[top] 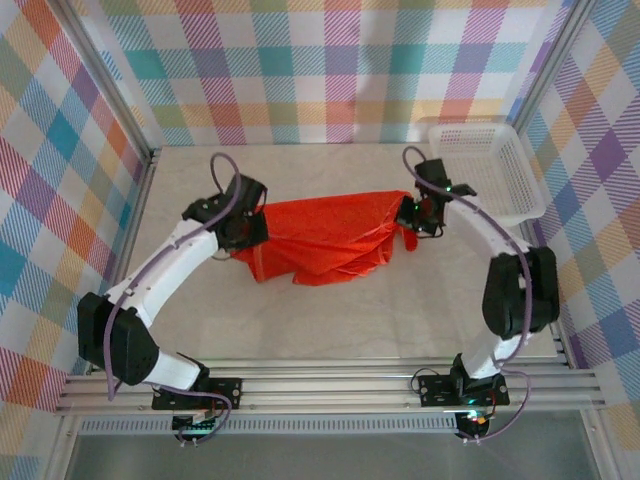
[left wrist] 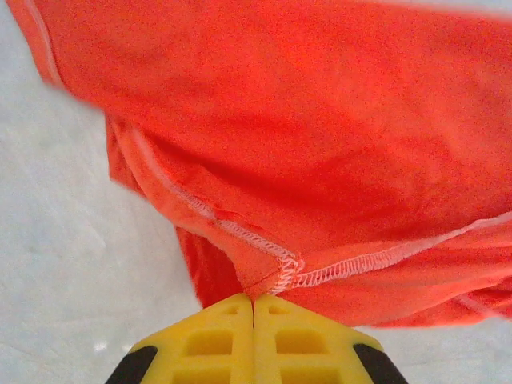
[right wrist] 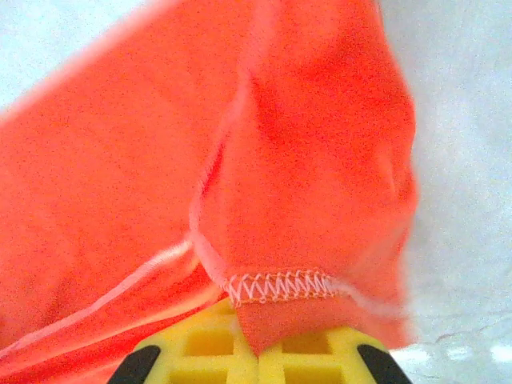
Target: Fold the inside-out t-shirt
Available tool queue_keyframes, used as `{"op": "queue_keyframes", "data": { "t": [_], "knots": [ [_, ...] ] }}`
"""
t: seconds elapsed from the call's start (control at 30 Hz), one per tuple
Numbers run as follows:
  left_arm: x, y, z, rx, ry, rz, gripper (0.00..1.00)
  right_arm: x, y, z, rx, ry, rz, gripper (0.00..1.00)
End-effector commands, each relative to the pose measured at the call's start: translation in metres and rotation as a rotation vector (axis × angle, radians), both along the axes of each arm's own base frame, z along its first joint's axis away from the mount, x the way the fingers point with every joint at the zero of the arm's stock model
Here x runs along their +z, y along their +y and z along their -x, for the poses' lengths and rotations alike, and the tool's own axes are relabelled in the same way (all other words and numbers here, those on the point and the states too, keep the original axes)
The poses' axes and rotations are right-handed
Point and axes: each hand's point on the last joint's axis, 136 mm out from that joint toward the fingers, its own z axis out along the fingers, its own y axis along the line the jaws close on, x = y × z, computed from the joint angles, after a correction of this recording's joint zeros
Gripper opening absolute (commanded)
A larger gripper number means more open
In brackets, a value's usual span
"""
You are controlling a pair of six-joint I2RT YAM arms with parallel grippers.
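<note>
Pinches a stitched seam corner of the inside-out t-shirt [left wrist: 320,160] in the left gripper [left wrist: 254,304], yellow fingers pressed together. Clamps a hemmed edge in the right gripper [right wrist: 258,340]. Spans between both, sagging over the table [top: 330,320] middle.

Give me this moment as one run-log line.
left fingers: shut on t-shirt seam | right fingers: shut on t-shirt hem | t-shirt: spread between both arms, seams showing, not yet folded

T-shirt [top: 325,240] across the middle of the counter [top: 330,325], between the two arms, left gripper [top: 243,232] at its left end, right gripper [top: 410,222] at its right end, basket [top: 528,170] on the counter's far right corner, behind and right of the right gripper
</note>
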Motion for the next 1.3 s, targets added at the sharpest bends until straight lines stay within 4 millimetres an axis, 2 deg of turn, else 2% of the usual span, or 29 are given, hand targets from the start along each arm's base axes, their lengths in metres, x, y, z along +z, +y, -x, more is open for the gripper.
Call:
{"op": "queue_keyframes", "data": {
  "t": [0.0, 0.03, 0.17, 0.23, 0.33, 0.43, 0.57, 0.7, 0.77, 0.83, 0.9, 1.0, 1.07, 1.13, 1.2, 1.27],
  "knots": [
    [0.076, 0.037, -0.027, 0.069, -0.163, -0.054, 0.0, 0.091, -0.022, -0.008, -0.006, -0.225, 0.058, 0.0],
    [0.101, 0.046, -0.034, 0.095, -0.223, -0.053, 0.0, 0.121, -0.026, -0.011, -0.016, -0.293, 0.053, 0.0],
    [0.199, 0.07, -0.042, 0.161, -0.478, -0.016, 0.0, 0.201, -0.033, -0.005, -0.032, -0.459, 0.024, 0.0],
    [0.245, 0.078, -0.035, 0.177, -0.603, -0.003, 0.0, 0.242, -0.033, 0.007, -0.029, -0.541, -0.001, 0.0],
    [0.304, 0.089, -0.011, 0.195, -0.787, 0.023, 0.0, 0.297, -0.033, 0.033, -0.016, -0.669, -0.049, 0.0],
    [0.348, 0.091, 0.021, 0.16, -0.934, 0.069, 0.0, 0.349, -0.033, 0.07, 0.006, -0.809, -0.096, 0.0],
    [0.394, 0.088, 0.075, 0.074, -1.105, 0.145, 0.0, 0.402, -0.035, 0.123, 0.052, -0.981, -0.129, 0.0],
    [0.429, 0.091, 0.123, 0.022, -1.245, 0.181, 0.0, 0.443, -0.036, 0.165, 0.091, -1.126, -0.159, 0.0],
    [0.443, 0.093, 0.141, 0.007, -1.292, 0.193, 0.0, 0.455, -0.035, 0.178, 0.106, -1.168, -0.188, 0.0],
    [0.45, 0.094, 0.151, 0.001, -1.317, 0.193, 0.0, 0.462, -0.033, 0.184, 0.121, -1.19, -0.206, 0.0],
    [0.45, 0.097, 0.149, 0.012, -1.315, 0.175, 0.0, 0.463, -0.032, 0.181, 0.12, -1.191, -0.201, 0.0],
    [0.434, 0.099, 0.124, 0.047, -1.246, 0.123, 0.0, 0.452, -0.034, 0.157, 0.093, -1.153, -0.166, 0.0],
    [0.414, 0.097, 0.095, 0.064, -1.171, 0.076, 0.0, 0.442, -0.035, 0.138, 0.078, -1.121, -0.139, 0.0],
    [0.385, 0.095, 0.058, 0.084, -1.084, 0.013, 0.0, 0.426, -0.034, 0.111, 0.064, -1.075, -0.103, 0.0],
    [0.35, 0.093, 0.017, 0.103, -0.984, -0.056, 0.0, 0.408, -0.034, 0.086, 0.051, -1.027, -0.076, 0.0],
    [0.306, 0.092, -0.027, 0.115, -0.878, -0.104, 0.0, 0.383, -0.03, 0.054, 0.046, -0.966, -0.057, 0.0]
  ]
}}
